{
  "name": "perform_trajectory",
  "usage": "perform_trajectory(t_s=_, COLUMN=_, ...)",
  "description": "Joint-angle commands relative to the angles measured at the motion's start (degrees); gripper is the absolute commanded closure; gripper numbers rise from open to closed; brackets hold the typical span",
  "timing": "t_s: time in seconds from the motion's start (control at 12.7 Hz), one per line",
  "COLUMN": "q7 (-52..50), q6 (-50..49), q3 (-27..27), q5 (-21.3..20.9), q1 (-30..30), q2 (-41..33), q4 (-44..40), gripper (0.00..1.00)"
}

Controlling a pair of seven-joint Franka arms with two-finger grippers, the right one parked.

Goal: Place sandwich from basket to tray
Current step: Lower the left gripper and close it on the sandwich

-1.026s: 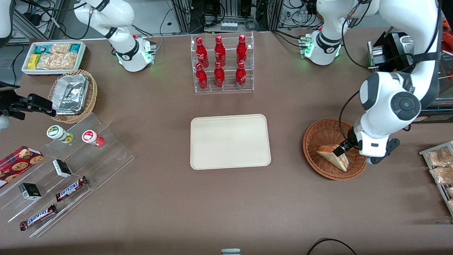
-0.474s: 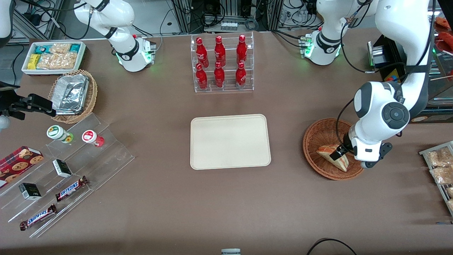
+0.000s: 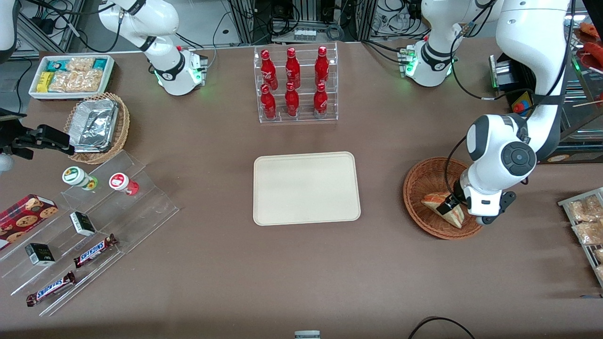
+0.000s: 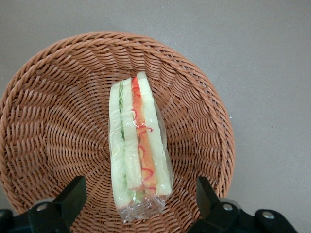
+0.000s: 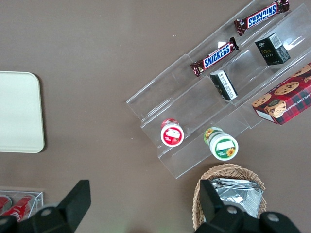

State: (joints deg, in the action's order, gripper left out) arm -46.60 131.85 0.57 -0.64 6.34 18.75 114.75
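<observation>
I have the claw [image 4: 138,196] hanging low over the basket [image 3: 419,181], its fingers [image 4: 73,194] spread apart on either side of the sandwich [image 4: 138,150] without touching it. The sandwich lies on its edge inside the basket, filling layers facing up. The tray [image 3: 306,187] sits on the table [image 3: 301,273] well apart, toward the parked arm's end.

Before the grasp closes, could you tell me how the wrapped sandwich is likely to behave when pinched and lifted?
The sandwich looks soft: pale bread layers will probably squash under a firm pinch. Its clear wrap looks glossy and loose, so it may slip. It lies in the basket, likely light. The gripper straddles it with fingers open.
</observation>
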Motion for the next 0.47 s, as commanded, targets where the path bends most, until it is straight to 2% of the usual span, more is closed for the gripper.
perform_trajectory(t_s=0.0, q7=-0.86, q6=2.70, q3=-0.05, q5=0.11, q1=-0.10, q2=0.15, q4=2.31, gripper=0.00)
perform_trajectory(t_s=0.16, q7=-0.86, q6=5.87, q3=-0.05, q5=0.11, q1=-0.10, q2=0.06, q4=4.60, gripper=0.01)
perform_trajectory(t_s=0.24, q7=-0.95, q6=5.96, q3=-0.05, q5=0.20, q1=-0.10, q2=0.15, q4=4.52, gripper=0.08)
perform_trajectory(t_s=0.32, q7=-1.04, q6=5.96, q3=-0.05, q5=0.38, q1=-0.19, q2=0.15, q4=4.34, gripper=0.28)
perform_trajectory(t_s=0.39, q7=-1.13, q6=5.96, q3=-0.05, q5=0.38, q1=-0.10, q2=0.15, q4=4.17, gripper=0.65)
